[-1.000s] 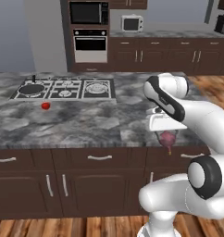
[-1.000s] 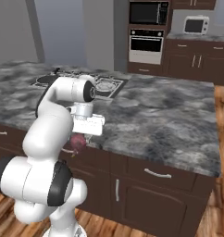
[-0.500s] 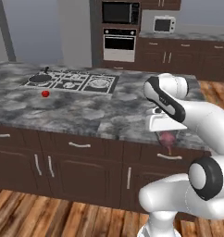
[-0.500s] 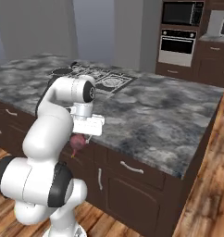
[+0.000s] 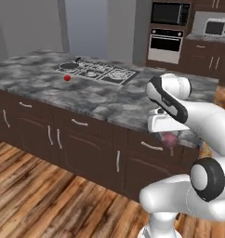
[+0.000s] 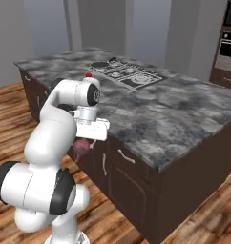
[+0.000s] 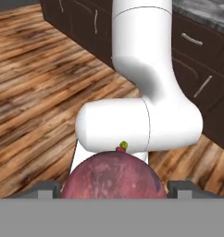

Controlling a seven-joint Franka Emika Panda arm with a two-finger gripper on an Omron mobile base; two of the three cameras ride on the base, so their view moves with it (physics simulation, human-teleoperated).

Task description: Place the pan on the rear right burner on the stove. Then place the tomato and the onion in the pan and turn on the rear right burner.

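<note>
My gripper (image 7: 115,190) points down in front of the island and is shut on the onion (image 7: 115,176), a dull maroon-pink ball with a small green tip. A dark fingertip (image 7: 44,189) shows on each side of it. In the base views the onion (image 5: 169,138) (image 6: 81,148) hangs under the white hand, above counter height. The stove (image 5: 115,74) (image 6: 136,78) lies far off on the island top. The dark pan (image 5: 69,66) (image 6: 99,64) sits on one of its end burners. The tomato (image 5: 67,78) (image 6: 89,75) rests on the counter beside it.
A grey marbled island counter (image 5: 109,100) (image 6: 184,114) tops dark cabinets with metal handles (image 5: 79,122). Wood floor (image 5: 44,195) spreads in front of it. A wall oven (image 5: 166,42) and a microwave (image 5: 215,28) stand behind.
The whole scene has shifted in both base views, so the base has driven along the island. The arm's pose and its hold on the onion are unchanged.
</note>
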